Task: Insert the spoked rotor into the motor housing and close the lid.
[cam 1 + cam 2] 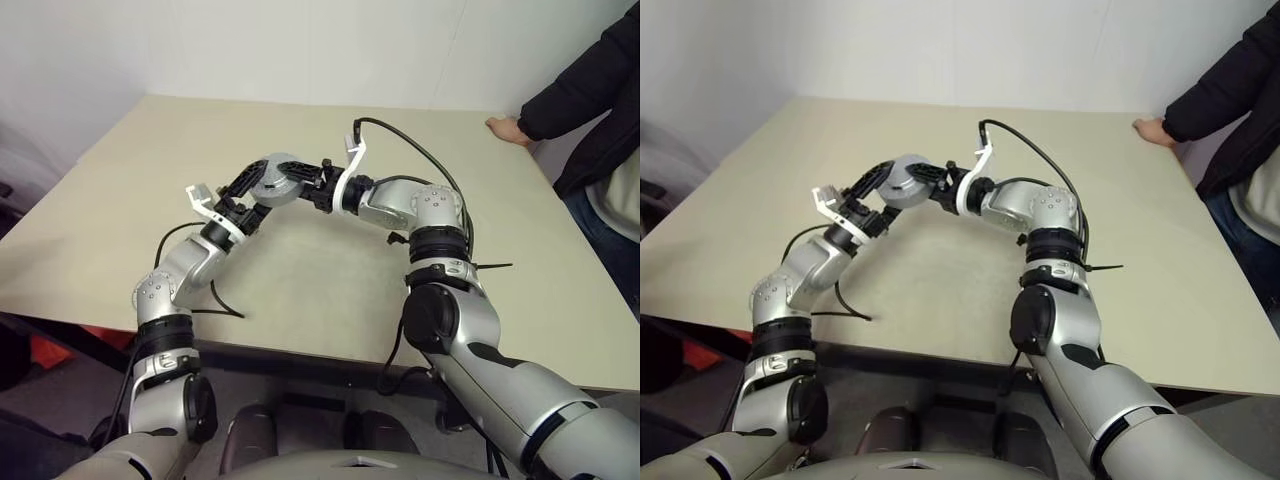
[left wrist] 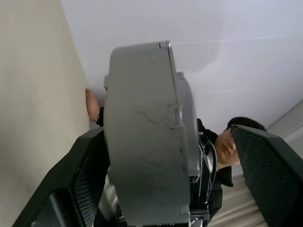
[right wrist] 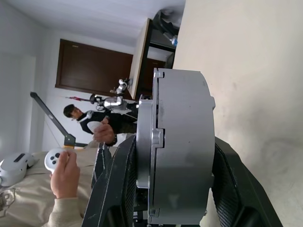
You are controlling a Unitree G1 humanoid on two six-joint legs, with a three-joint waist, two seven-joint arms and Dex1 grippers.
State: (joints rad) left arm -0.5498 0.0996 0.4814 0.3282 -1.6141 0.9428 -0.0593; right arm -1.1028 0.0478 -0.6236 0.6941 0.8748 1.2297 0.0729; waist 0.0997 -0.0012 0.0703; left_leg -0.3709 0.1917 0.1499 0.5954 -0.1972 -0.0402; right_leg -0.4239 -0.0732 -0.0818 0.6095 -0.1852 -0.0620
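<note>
The motor housing [image 1: 281,180], a round grey metal body, hangs in the air above the middle of the table. My right gripper [image 3: 175,142] is shut on it, one black finger pressing each side. A thinner disc, the lid [image 3: 144,142], lies flush against one face of the housing [image 3: 182,151]. My left gripper [image 1: 262,190] reaches in from the left and stands open around the same body. One of its fingers [image 2: 90,179] is close to the housing [image 2: 142,132]; the other stands clear of it. The spoked rotor is hidden.
The beige table [image 1: 450,140] stretches wide under both arms. A person in a dark sleeve [image 1: 590,90] stands at the far right corner with a hand [image 1: 508,128] on the table edge. A black cable [image 1: 420,150] loops over my right wrist.
</note>
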